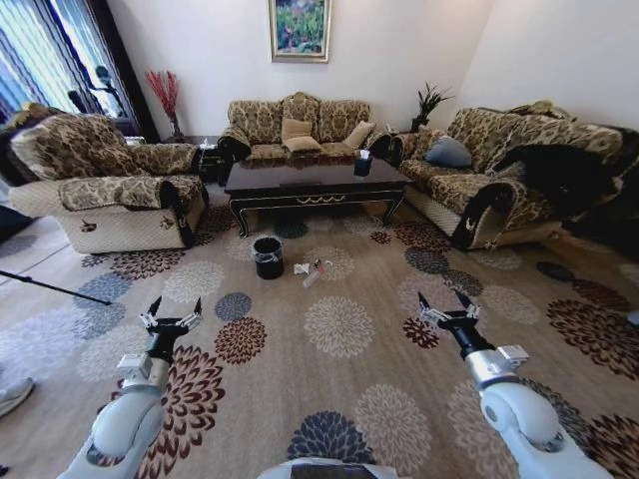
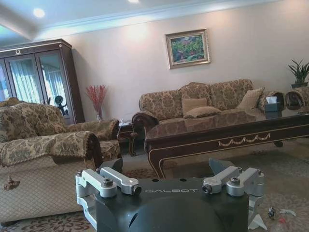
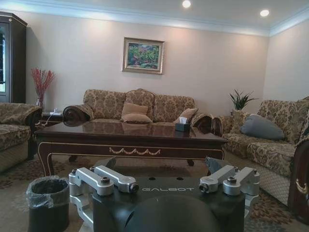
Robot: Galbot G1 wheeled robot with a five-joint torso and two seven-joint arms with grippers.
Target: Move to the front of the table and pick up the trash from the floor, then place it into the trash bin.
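**Desk:** What stands in front of the robot?

**Photographer:** A long low dark glossy wooden coffee table (image 1: 316, 182) with curved legs and a gold ornament on its apron, ringed by floral sofas on three sides. Its near edge faces the robot across a broad stretch of beige carpet with round flower medallions (image 1: 339, 329).

**Desk:** And the litter?

**Photographer:** A small cluster of crumpled white paper and a slim clear bottle (image 1: 312, 269) lies on the carpet just in front of the table, right beside a small round black bin with a clear liner folded over its rim (image 1: 268, 256). The bin stands near the table's front left leg, apart from it. In the right wrist view the same bin (image 3: 47, 203) sits low before the table's front corner (image 3: 130, 140).

**Desk:** The arms?

**Photographer:** Both are held low and forward over bare carpet, well short of the litter. The left gripper (image 1: 171, 317) has its fingers spread wide with nothing between them; the right gripper (image 1: 448, 309) likewise stands agape and empty.

**Desk:** Room to move?

**Photographer:** Open carpet runs from the grippers to the bin and litter. The armchair on the left (image 1: 105, 185) and the sofa on the right (image 1: 499, 175) flank that lane, their front corners well apart. A dark tissue box (image 1: 362, 163) sits toward the table's right end.
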